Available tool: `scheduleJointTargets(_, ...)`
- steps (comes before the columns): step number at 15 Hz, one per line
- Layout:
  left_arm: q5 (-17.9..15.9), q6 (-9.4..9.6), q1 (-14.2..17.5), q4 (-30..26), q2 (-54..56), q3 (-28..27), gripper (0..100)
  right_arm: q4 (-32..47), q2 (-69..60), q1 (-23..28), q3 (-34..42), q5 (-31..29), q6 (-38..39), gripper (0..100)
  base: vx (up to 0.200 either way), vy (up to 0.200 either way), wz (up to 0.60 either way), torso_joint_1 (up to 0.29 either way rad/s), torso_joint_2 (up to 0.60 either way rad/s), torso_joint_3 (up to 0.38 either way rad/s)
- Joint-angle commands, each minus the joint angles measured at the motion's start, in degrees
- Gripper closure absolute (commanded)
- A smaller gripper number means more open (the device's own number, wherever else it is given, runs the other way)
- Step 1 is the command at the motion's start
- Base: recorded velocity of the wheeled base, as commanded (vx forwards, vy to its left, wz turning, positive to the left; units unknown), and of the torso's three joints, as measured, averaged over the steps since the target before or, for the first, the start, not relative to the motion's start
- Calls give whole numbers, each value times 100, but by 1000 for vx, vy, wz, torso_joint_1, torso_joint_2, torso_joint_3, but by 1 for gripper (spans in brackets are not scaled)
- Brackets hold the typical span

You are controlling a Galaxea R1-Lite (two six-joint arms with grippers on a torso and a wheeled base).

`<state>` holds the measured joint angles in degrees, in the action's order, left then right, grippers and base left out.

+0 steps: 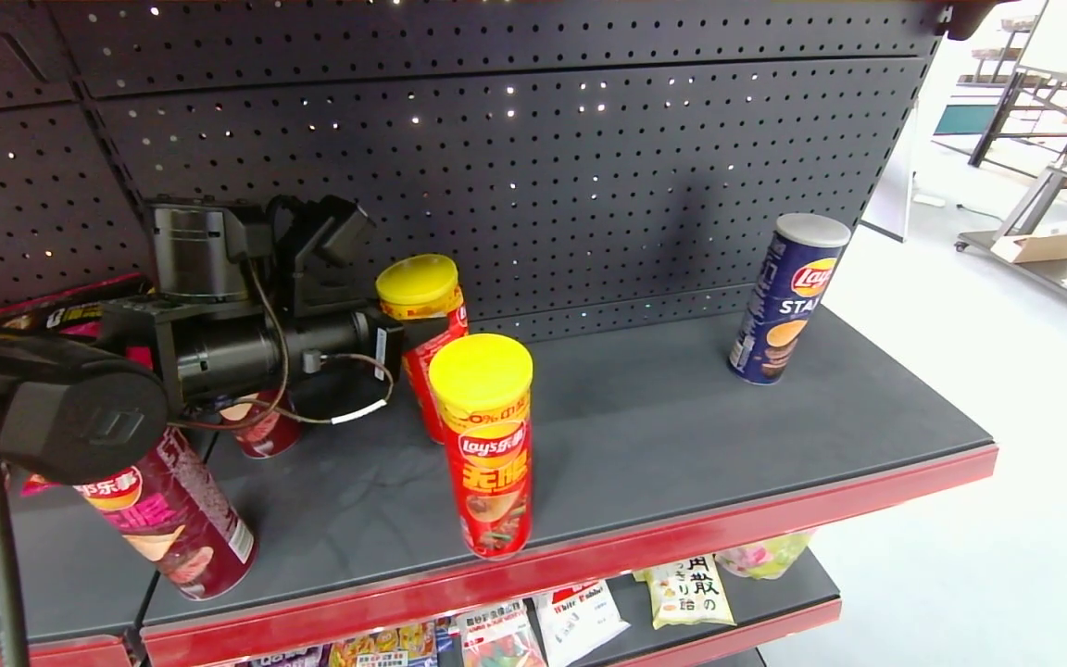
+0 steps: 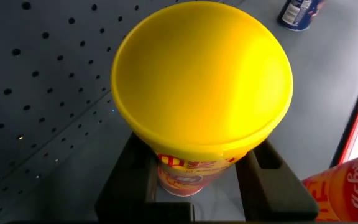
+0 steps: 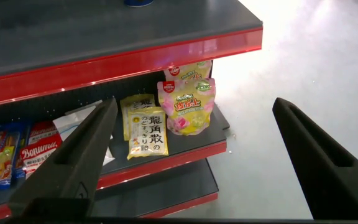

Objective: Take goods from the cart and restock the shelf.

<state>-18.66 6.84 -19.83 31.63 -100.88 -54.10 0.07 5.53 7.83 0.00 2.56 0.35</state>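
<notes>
A red chips can with a yellow lid (image 1: 420, 296) stands upright near the back of the dark shelf (image 1: 682, 435). My left gripper (image 1: 413, 338) is shut on it from the left. In the left wrist view the yellow lid (image 2: 201, 74) is seen from above, with the black fingers (image 2: 129, 186) on either side of the can's body below it. My right gripper (image 3: 204, 162) is open and holds nothing. It hangs in front of the lower shelves, beyond the red shelf edge (image 3: 123, 56).
A second red can (image 1: 487, 445) stands near the shelf's front edge. A blue can (image 1: 784, 296) is at the back right, and two maroon cans (image 1: 177, 519) (image 1: 265, 431) are on the left. Snack bags (image 3: 188, 106) lie on the lower shelf. Pegboard (image 1: 543, 167) backs the shelf.
</notes>
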Motion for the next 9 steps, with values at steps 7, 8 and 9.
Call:
scheduleJointTargets(7,-14,19,-38,1,-187,-162,100,1,9,0,0,8,0,0,0,0,0,0,0,0)
scheduleJointTargets(8,-23,19,-38,1,-195,-197,100,1,9,0,0,8,0,0,0,0,0,0,0,0)
scheduleJointTargets(9,-23,19,-64,1,-204,-224,100,1,9,0,0,8,0,0,0,0,0,0,0,0)
